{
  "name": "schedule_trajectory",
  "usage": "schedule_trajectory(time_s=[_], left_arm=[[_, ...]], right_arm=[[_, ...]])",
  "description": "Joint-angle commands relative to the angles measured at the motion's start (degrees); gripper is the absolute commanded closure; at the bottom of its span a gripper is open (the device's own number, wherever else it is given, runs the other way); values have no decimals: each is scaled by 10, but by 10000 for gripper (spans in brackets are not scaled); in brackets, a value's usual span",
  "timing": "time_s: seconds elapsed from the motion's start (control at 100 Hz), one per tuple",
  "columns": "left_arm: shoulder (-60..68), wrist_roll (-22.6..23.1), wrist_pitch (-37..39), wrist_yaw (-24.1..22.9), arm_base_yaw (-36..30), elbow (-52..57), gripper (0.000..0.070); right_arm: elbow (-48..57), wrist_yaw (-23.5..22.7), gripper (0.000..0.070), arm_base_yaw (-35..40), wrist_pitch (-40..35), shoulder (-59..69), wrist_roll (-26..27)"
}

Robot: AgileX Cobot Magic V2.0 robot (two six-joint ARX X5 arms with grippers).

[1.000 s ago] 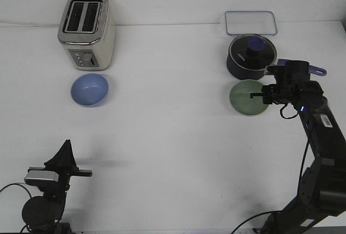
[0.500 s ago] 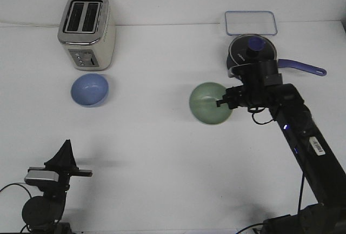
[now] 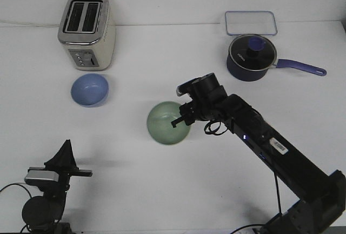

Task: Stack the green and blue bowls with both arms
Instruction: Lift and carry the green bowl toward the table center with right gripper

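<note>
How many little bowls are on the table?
2. The blue bowl sits in front of the toaster. The green bowl is near the middle, held at its rim by the right claw.

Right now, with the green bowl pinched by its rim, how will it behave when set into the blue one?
The green bowl looks rigid and light, held level from one rim point by the right gripper. Its smooth surface may slip. Equal-sized, it should nest in the blue bowl.

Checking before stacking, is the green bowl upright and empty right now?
Upright and empty: the green bowl faces up, showing a bare interior, with the right end effector gripping its rim.
</note>
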Motion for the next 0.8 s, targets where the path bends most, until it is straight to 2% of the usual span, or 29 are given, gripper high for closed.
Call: schedule_trajectory(time_s=[0.0, 0.36, 0.79], left_arm=[[-1, -1, 7, 0, 0, -11, 688], [-1, -1, 7, 0, 0, -11, 688], [-1, -1, 7, 0, 0, -11, 688]], right_arm=[[7, 1, 694, 7, 5, 31, 12], [7, -16, 694, 21, 37, 98, 9], [-5, -12, 694, 21, 44, 130, -3]])
